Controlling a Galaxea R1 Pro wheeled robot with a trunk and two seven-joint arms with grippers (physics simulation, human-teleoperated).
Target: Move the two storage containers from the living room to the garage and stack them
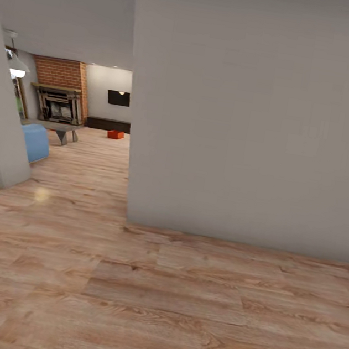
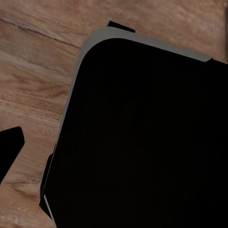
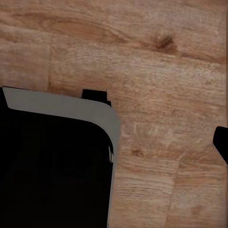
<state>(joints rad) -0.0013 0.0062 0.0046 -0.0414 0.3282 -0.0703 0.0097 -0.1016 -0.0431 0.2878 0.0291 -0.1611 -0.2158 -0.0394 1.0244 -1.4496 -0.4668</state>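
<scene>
In the left wrist view a dark finger tip [image 2: 10, 142] pokes in at the left edge beside the robot's big black base [image 2: 142, 142], and in the right wrist view another dark tip [image 3: 221, 142] shows at the right edge, so I cannot tell if either claw is wide or narrow. Under both is the light wood floor [image 3: 156, 71]. In the head view a big grey wall [image 1: 249, 124] fills the upper right, and far off in the upper left sits a small orange-red thing, maybe one storage container [image 1: 115, 134], on the living room floor near the long dark cabinet [image 1: 108, 124], the brick fireplace [image 1: 59, 90], a low table [image 1: 58, 128] and a blue seat [image 1: 34, 141].
</scene>
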